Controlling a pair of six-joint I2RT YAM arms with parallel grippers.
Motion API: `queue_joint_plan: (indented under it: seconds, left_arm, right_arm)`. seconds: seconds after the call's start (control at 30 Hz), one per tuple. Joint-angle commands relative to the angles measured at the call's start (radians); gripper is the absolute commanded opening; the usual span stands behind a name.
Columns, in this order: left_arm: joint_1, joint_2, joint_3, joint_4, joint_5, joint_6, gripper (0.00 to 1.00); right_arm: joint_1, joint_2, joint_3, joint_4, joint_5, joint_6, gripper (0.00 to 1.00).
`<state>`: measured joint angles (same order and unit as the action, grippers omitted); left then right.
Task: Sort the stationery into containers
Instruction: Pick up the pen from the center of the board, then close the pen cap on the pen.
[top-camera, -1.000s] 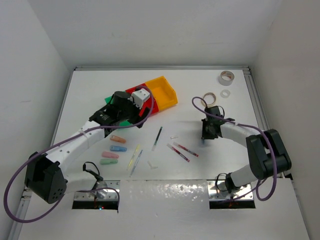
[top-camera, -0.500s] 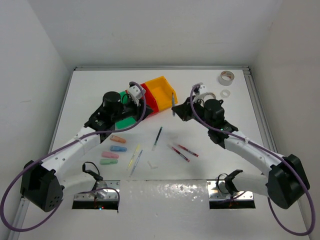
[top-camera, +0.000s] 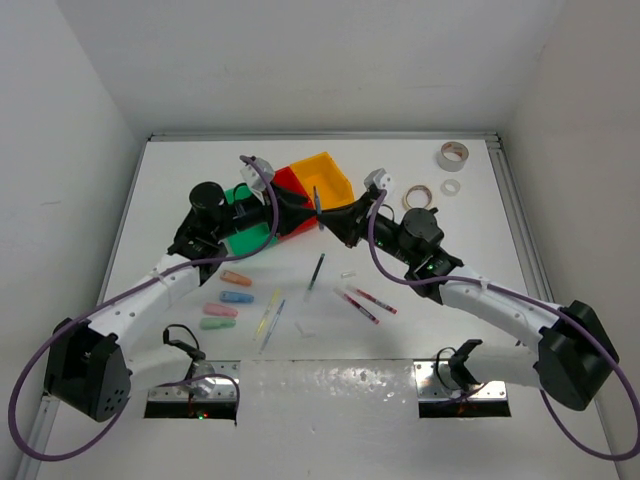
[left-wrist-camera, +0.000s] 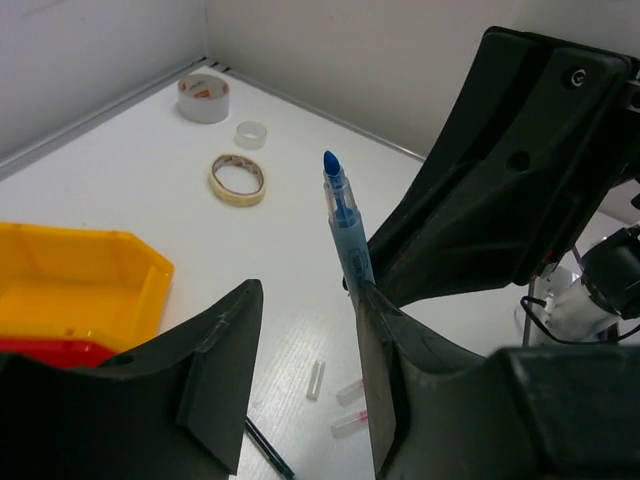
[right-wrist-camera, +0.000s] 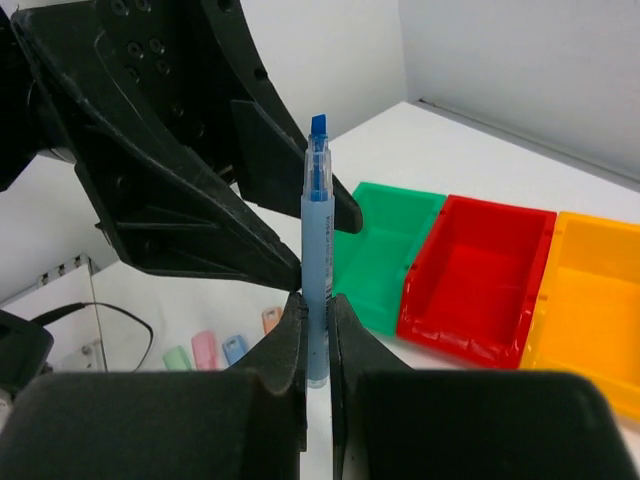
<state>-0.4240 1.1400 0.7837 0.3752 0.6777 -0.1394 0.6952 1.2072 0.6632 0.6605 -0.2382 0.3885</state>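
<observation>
- Surface (top-camera: 480, 240): white, and it carries all the loose stationery and the bins.
- Arms: both reach in over the middle of the surface and meet just near the bins.
- Bins (top-camera: 243, 228): joined in a row on the far-left part of the surface, green, then red (right-wrist-camera: 480, 270), then yellow (right-wrist-camera: 590, 300). The parts in view hold nothing.
- Right pincer (right-wrist-camera: 317, 310): closed tight on the lower barrel of a blue pen (right-wrist-camera: 318, 230), which it holds upright with the tip up.
- Left pincer (left-wrist-camera: 305, 300): part open and holding nothing. The pen (left-wrist-camera: 345, 235) stands just beyond its fingertips, close against one finger. Contact cannot be confirmed.
- Pen position: in the air, at the near rim where the red and yellow bins meet (top-camera: 317, 197).
- Loose items: three tape rolls (top-camera: 453, 155) lie far right, the pastel pieces (top-camera: 236, 297) near left, and several pens (top-camera: 316, 272) in the centre.
- Judged step: a handover of the pen from the right pincer to the left.
- Hazard, drop: if the right pincer releases before the left has closed, the pen falls. It may land on the rim and bounce clear of the bins.
- Hazard, tilt: the pen sits off-centre just beyond the left pincer's fingertips, so closing may push it sideways and skew the grip.
- Hazard, collision: the fingers of the two pincers are very close, so any lateral correction risks contact.
</observation>
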Motion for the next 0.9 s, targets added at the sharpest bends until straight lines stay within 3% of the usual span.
queue_joint_plan:
  seconds: [0.0,0.13,0.37,0.57,0.6,0.7,0.83,0.87]
  left_arm:
    - [0.005,0.010,-0.004,0.128,0.140,-0.011,0.42]
    - [0.005,0.009,-0.011,0.149,0.155,-0.014,0.46]
    - [0.005,0.012,-0.023,0.195,0.152,-0.038,0.38]
    - [0.005,0.017,-0.029,0.205,0.097,-0.065,0.26]
    - [0.005,0.017,-0.031,0.208,0.088,-0.075,0.19]
    - [0.004,0.009,-0.043,0.220,0.071,-0.080,0.10]
    - [0.005,0.009,-0.047,0.220,0.046,-0.085,0.09]
    - [0.005,0.007,-0.047,0.220,0.045,-0.083,0.14]
  right_arm:
    - [0.016,0.008,-0.005,0.106,0.014,-0.028,0.00]
    - [0.023,0.015,-0.004,0.110,0.016,-0.037,0.00]
    - [0.038,0.020,-0.017,0.128,0.016,-0.048,0.00]
    - [0.049,0.040,-0.011,0.156,0.007,-0.046,0.00]
    - [0.050,0.041,-0.011,0.157,0.005,-0.048,0.00]
    - [0.053,0.048,-0.020,0.171,0.005,-0.040,0.00]
    - [0.056,0.052,-0.017,0.177,-0.003,-0.040,0.00]
    - [0.056,0.054,-0.014,0.177,-0.004,-0.040,0.00]
